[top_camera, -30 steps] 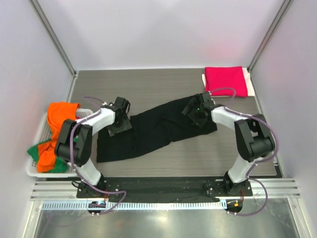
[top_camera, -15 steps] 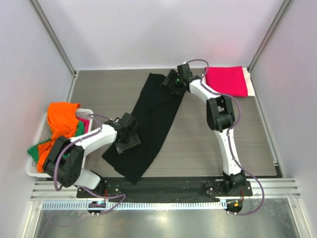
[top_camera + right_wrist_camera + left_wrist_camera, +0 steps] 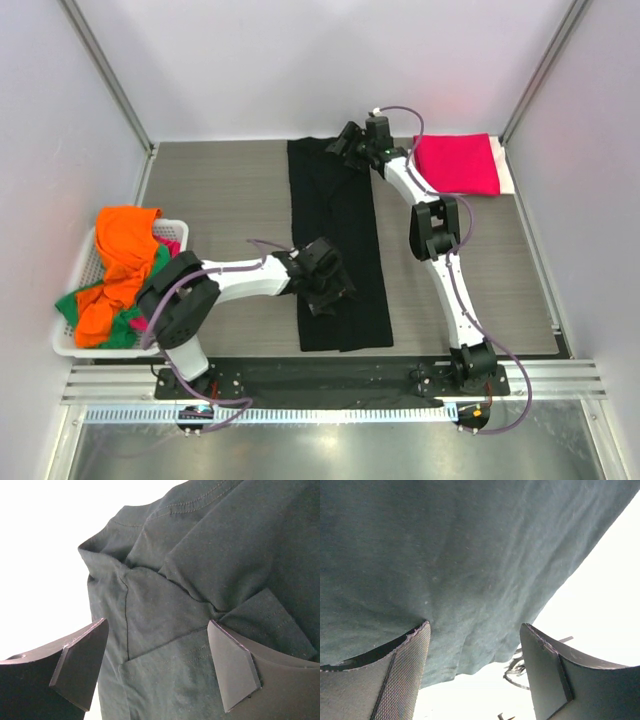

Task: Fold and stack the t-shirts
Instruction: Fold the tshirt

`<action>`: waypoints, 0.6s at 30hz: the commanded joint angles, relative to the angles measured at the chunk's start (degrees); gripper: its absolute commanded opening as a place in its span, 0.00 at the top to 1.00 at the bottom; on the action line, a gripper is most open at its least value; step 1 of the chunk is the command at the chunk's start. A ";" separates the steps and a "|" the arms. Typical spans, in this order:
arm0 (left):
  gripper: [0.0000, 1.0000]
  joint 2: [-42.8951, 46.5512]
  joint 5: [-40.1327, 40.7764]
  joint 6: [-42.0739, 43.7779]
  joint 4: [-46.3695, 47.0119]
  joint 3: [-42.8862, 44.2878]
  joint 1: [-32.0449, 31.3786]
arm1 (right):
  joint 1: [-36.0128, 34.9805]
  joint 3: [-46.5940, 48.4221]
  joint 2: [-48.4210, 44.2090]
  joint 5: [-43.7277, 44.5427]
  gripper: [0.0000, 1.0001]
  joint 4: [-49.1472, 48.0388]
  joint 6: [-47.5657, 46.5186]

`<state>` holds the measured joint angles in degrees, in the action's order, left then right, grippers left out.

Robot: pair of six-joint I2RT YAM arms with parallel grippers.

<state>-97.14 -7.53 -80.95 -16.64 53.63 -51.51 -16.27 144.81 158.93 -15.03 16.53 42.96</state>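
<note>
A black t-shirt (image 3: 335, 215) lies folded lengthways as a long strip running from the table's far edge to its near edge. My left gripper (image 3: 322, 290) stands open low over the strip's near part. In the left wrist view its jaws (image 3: 475, 630) are wide apart, with the dark cloth (image 3: 470, 555) just beyond them. My right gripper (image 3: 350, 148) is open at the strip's far end. The right wrist view shows its jaws (image 3: 157, 630) spread over the collar and folded sleeve (image 3: 225, 540). A folded crimson-pink t-shirt (image 3: 457, 163) rests at the back right.
A white mesh basket (image 3: 70, 335) at the left edge holds an orange shirt (image 3: 125, 235) and a green one (image 3: 70, 302). A pale cloth edge (image 3: 507, 172) shows beside the crimson-pink shirt. Metal frame posts rise at both back corners.
The black shirt swung from lying diagonally to lying straight, front to back. The right arm reached out to the far edge; the left gripper moved right and nearer along the cloth.
</note>
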 commanded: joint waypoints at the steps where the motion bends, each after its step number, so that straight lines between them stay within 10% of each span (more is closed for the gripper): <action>1: 0.26 -1.56 -1.26 -1.94 0.84 2.36 -1.58 | 1.42 -2.87 2.79 1.84 0.13 2.89 -4.11; 18: 0.21 22.33 23.78 10.81 -37.49 14.85 -6.15 | 3.35 -16.72 -30.93 0.08 0.00 5.79 -5.69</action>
<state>-79.07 8.88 -72.44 -44.05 71.29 -57.49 -12.84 131.28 143.59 -15.27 21.58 39.51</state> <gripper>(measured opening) 0.792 0.994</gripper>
